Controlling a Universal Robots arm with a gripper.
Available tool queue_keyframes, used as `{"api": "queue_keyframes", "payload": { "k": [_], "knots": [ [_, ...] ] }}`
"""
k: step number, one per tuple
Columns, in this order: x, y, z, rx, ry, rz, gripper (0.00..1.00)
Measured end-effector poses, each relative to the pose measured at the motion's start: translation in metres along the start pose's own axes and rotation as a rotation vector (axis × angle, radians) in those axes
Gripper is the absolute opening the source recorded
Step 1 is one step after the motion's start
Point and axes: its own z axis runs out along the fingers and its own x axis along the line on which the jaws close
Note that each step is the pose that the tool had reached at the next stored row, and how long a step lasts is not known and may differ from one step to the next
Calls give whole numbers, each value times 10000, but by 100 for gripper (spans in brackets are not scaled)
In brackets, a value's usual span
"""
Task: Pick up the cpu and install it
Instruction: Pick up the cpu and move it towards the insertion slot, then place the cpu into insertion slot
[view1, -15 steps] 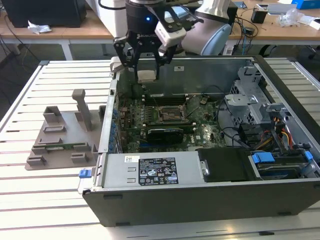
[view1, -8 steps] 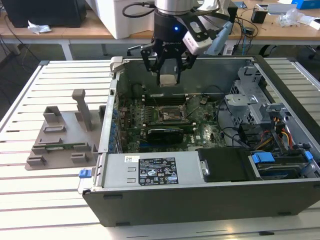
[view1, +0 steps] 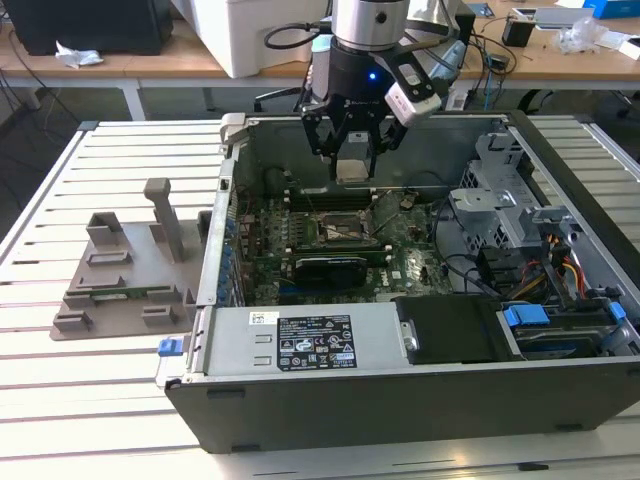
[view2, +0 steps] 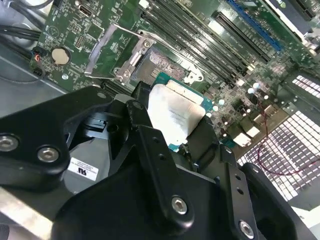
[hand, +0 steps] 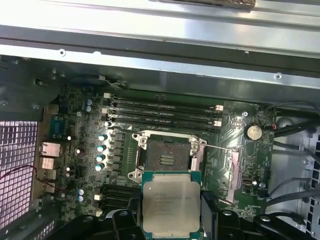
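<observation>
Hand (view1: 353, 163) clamped on cpu (hand: 171, 202); chip level, metal lid facing up; hangs over motherboard (hand: 80, 130) near open socket (hand: 165, 159).

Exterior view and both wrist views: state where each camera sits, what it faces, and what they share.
Exterior view: off the arm, looking down into the open computer case; the gripper shows.
First wrist view: on the arm, facing the socket; the gripper shows.
Second wrist view: on the arm, close behind the gripper, facing the motherboard.
Shared: the gripped cpu.
</observation>
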Motion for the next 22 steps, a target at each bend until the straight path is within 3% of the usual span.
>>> {"api": "queue_keyframes", "payload": {
  "k": [9, 14, 17, 22],
  "knots": [
    [0, 0, 3, 2, -1, 6, 55],
    [0, 0, 3, 10, -1, 240, 55],
    [0, 0, 3, 4, -1, 482, 55],
    [0, 0, 4, -21, -8, 1632, 55]
  ]
}}
